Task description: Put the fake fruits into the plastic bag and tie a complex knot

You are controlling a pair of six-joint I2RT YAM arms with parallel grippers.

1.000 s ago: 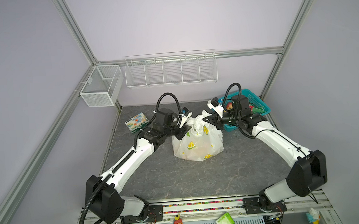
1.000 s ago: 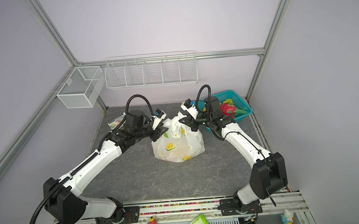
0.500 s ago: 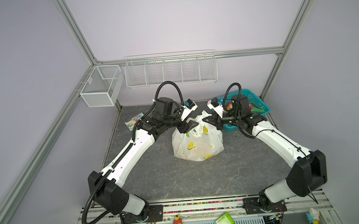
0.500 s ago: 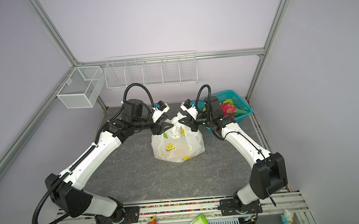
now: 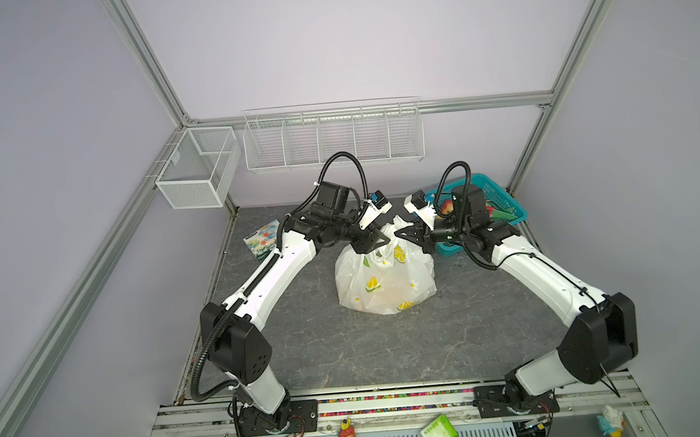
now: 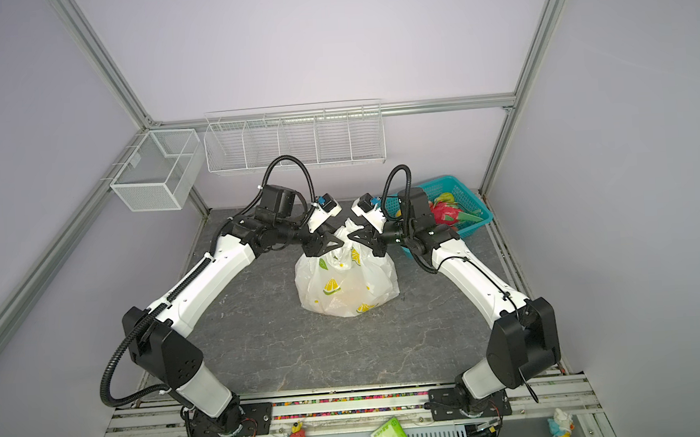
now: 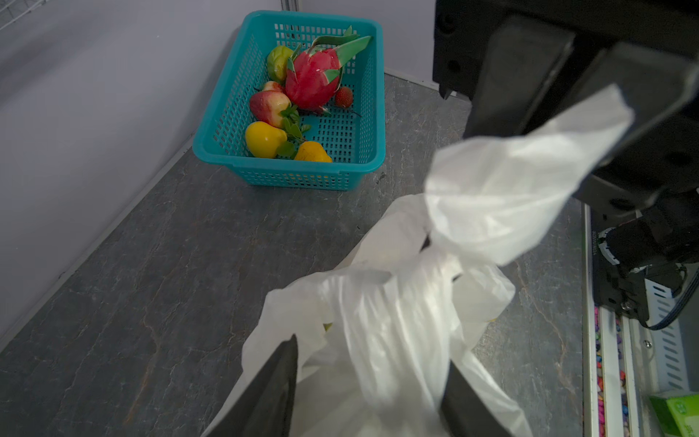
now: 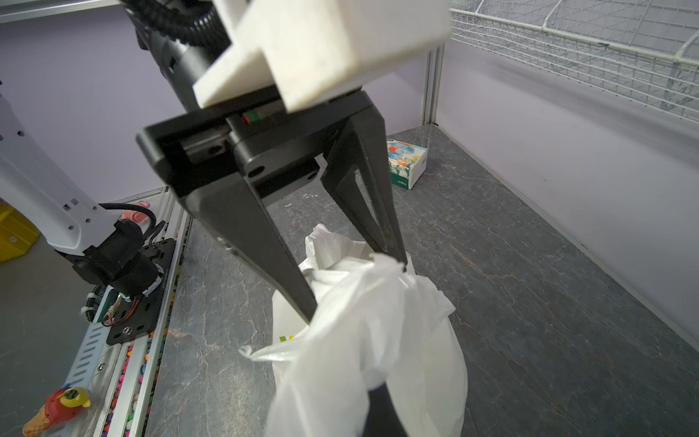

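The plastic bag (image 5: 385, 279) (image 6: 346, 284) stands mid-table, white with lemon prints, and an orange fruit shows faintly through its side. The knot (image 7: 435, 246) is a loose crossing of the two handles. My left gripper (image 5: 378, 242) (image 7: 372, 352) is open, its fingers (image 8: 264, 246) straddling one handle (image 7: 397, 333) above the bag's mouth. My right gripper (image 5: 404, 233) (image 6: 355, 236) is shut on the other handle's tail (image 7: 529, 170). More fake fruits (image 7: 314, 81) lie in the teal basket (image 7: 227, 125) at the back right.
A printed box (image 5: 264, 243) (image 8: 406, 162) lies at the back left. White wire baskets (image 5: 333, 137) hang on the back wall and on the left wall (image 5: 195, 170). Ice-cream figurines (image 5: 347, 436) and a green packet (image 5: 438, 432) sit on the front rail.
My left arm has lifted its wrist and swung over the top of the bag, with its jaws widening, then narrowing around the handle. The right arm has held still.
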